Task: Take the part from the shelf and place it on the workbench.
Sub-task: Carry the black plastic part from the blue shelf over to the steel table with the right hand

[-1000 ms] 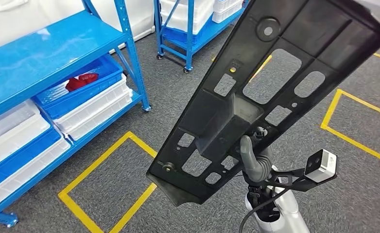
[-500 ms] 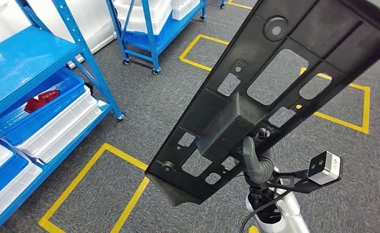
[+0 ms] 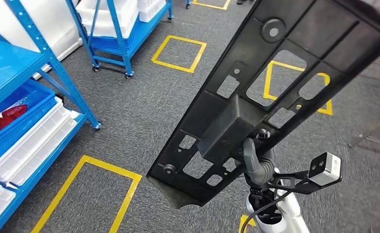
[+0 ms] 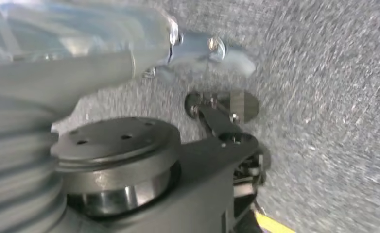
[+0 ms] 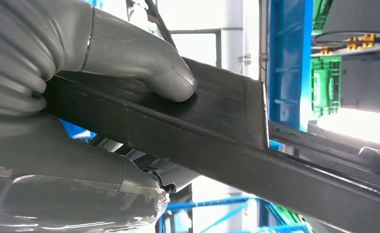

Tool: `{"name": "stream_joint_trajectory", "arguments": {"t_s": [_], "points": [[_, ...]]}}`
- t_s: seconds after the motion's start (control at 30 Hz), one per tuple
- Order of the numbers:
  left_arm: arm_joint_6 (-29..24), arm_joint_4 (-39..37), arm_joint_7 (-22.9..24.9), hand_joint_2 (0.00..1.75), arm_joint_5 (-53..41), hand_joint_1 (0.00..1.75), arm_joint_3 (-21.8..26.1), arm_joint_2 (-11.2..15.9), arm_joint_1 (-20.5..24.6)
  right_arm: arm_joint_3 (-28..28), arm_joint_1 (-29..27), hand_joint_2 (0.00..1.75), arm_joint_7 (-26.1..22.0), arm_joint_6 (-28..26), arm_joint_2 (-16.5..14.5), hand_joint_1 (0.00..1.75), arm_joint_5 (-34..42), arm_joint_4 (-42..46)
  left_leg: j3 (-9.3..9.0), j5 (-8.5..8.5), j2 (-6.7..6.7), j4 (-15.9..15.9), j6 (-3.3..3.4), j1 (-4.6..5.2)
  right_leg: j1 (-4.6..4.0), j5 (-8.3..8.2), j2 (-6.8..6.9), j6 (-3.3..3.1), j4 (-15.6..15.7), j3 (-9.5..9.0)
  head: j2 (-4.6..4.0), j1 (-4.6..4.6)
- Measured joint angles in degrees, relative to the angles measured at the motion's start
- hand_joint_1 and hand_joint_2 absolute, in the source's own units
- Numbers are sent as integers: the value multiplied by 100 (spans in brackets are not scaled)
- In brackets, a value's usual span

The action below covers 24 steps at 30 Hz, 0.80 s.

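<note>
The part (image 3: pixel 222 128) is a long black plastic panel with several cut-outs and a boxy block near its middle. It is raised off the floor, slanting from the lower middle up to the top right of the head view. My right hand (image 3: pixel 257 162) grips it from below, near its middle. In the right wrist view the grey thumb (image 5: pixel 129 53) presses on the panel's dark edge (image 5: pixel 217 121). My left hand's ribbed cover (image 4: pixel 13 160) is blurred in the left wrist view, and its fingers are hidden.
A blue shelf (image 3: pixel 57 68) stands at the left with white bins (image 3: pixel 32 145) and a red item (image 3: pixel 6 116) in a blue bin. A wheeled blue rack (image 3: pixel 115 34) stands behind. Yellow tape squares (image 3: pixel 178 48) mark the grey carpet.
The whole view has swung to the right, so the shelves have slid to the left of the picture. The panel sits the same in my right hand.
</note>
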State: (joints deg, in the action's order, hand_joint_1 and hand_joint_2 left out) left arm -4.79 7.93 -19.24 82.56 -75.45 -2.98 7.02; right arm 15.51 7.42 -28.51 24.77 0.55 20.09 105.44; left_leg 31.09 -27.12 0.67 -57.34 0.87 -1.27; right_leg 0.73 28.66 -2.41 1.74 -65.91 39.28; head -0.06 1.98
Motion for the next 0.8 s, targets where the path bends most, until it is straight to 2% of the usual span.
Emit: {"name": "stream_joint_trajectory", "arguments": {"t_s": [0.03,0.07,0.1,0.13,0.17,0.23,0.27,0.3,0.37,0.4,0.47,0.53,0.57,0.6,0.63,0.67,0.7,0.77,0.8], "points": [[0,0,-1,175,0,0,0,0,-11,-2,7,175,1,1,0,175,0,-2,3,-5,-83,-1,16,15,4,179,110,13,-403,197,0,1],[0,0,-1,175,2,0,0,1,-22,-4,5,175,1,1,0,175,0,-5,4,-10,-164,-3,21,27,10,291,163,23,-730,357,1,1],[0,0,-1,175,3,0,0,2,-27,-7,2,175,1,2,0,175,0,-11,4,-17,-244,-6,22,34,13,310,191,27,-894,436,0,1],[1,0,-1,175,4,0,0,3,-25,-12,1,175,2,2,0,175,0,-18,-1,-26,-318,-8,19,37,15,218,214,24,-817,388,0,1],[1,0,-1,175,5,0,0,3,-20,-16,4,175,2,3,0,175,0,-23,-13,-38,-386,-9,10,39,13,44,260,13,-518,223,0,1],[2,0,-2,175,6,0,0,2,-8,-23,26,175,3,10,0,175,2,-29,-48,-73,-502,-15,-32,61,-29,-260,491,-43,307,-227,0,1],[2,0,-4,175,7,0,0,2,-5,-25,40,175,2,14,0,175,6,-31,-62,-91,-552,-18,-59,77,-57,-327,581,-81,582,-369,0,1],[2,0,-5,175,8,0,0,2,-5,-28,50,175,1,16,0,175,10,-33,-75,-107,-602,-18,-85,93,-84,-332,628,-115,712,-429,1,1],[2,0,-8,175,10,0,0,2,1,-38,54,175,-1,18,1,175,20,-35,-105,-128,-718,-3,-141,108,-98,-331,513,-178,738,-418,1,2],[2,0,-8,175,10,0,0,2,10,-42,51,175,-1,19,1,175,23,-36,-116,-161,-705,-22,-171,98,-87,-343,446,-209,759,-425,1,2],[2,0,-13,175,10,0,0,2,22,-45,62,175,0,25,-1,175,29,-36,-6,-380,-486,-323,-218,76,-50,-373,327,-281,807,-446,0,1],[2,0,-16,175,10,0,-1,3,8,-45,68,175,-1,33,-2,175,33,-40,339,-750,-208,-1064,-240,63,-39,-384,206,-319,816,-447,1,2],[2,0,-16,175,11,0,-1,3,-8,-45,62,175,1,37,-2,175,34,-44,526,-874,-154,-1433,-246,63,-41,-386,130,-325,813,-445,1,2],[2,0,-16,175,14,0,-2,3,-22,-45,54,175,2,41,-2,175,34,-49,657,-903,-129,-1659,-249,63,-43,-386,49,-326,809,-445,1,2],[2,0,-16,175,16,0,-2,3,-33,-45,47,175,4,45,-2,175,36,-52,690,-813,-117,-1665,-245,63,-44,-386,-34,-325,803,-448,1,2],[2,0,-17,175,21,0,-2,3,-37,-45,41,175,5,51,-2,175,37,-55,617,-620,-97,-1444,-236,61,-43,-384,-116,-322,793,-453,0,2],[2,0,-18,175,27,0,-2,3,-37,-45,37,175,4,60,-2,175,38,-55,465,-375,-30,-1057,-221,56,-41,-380,-194,-314,780,-457,0,2],[2,0,-24,175,50,0,-2,7,-41,-45,36,175,4,86,-3,175,40,-56,179,-71,225,-353,-182,39,-44,-371,-338,-267,739,-438,1,2],[2,0,-30,175,61,0,-2,9,-44,-45,33,175,4,97,-3,175,41,-57,106,-25,319,-166,-160,40,-37,-374,-402,-231,726,-416,1,2]]}}
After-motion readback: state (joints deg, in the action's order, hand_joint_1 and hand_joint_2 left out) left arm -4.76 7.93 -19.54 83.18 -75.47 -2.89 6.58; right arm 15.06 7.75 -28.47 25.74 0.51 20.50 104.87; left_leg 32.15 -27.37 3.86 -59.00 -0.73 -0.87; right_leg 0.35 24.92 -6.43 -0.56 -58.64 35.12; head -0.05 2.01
